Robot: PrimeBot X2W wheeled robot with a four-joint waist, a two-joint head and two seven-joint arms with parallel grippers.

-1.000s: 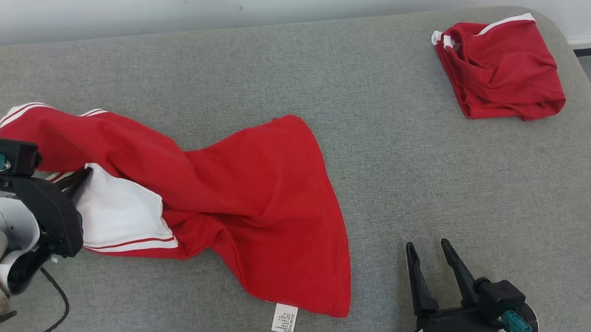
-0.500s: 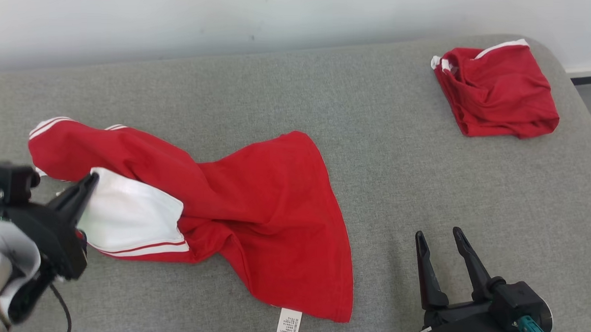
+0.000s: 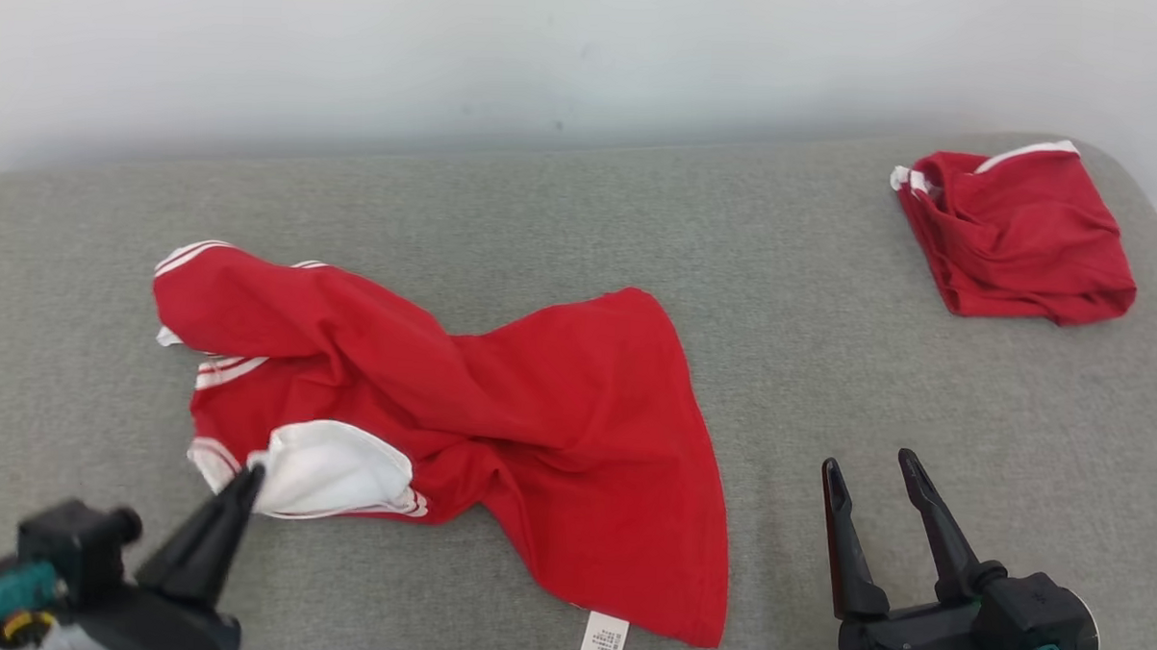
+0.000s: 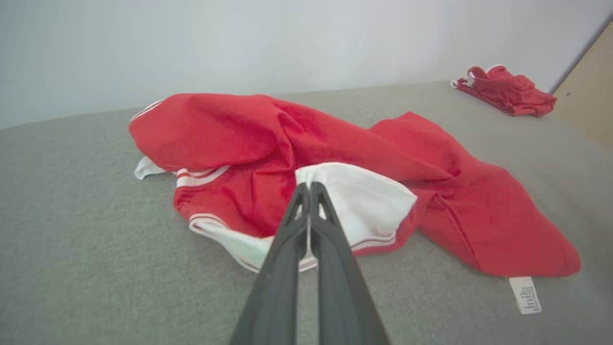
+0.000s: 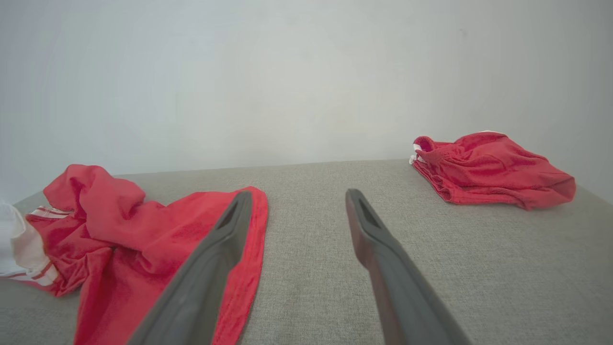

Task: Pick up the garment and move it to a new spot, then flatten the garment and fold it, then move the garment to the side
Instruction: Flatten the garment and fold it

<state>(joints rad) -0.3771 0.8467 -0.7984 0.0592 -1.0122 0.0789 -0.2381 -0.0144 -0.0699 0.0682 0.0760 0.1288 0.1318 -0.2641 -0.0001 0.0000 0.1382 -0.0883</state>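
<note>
Left tool point(image 3: 249, 475) is pressing shut, pinching the garment point(image 3: 557, 401) by its white edge, likely for dragging it across the surface point(image 3: 830, 276) to a new spot. The garment is lying crumpled left-centre. Right tool point(image 3: 867, 460) is hovering spread to its right, probably waiting to flatten.

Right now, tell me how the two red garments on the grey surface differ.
The spread garment lies loose and crumpled mid-surface, white lining showing; the folded garment is a compact bundle at the far right corner. The left claw pinches the spread garment's white edge; nothing touches the folded garment. Both are red with white trim.
</note>
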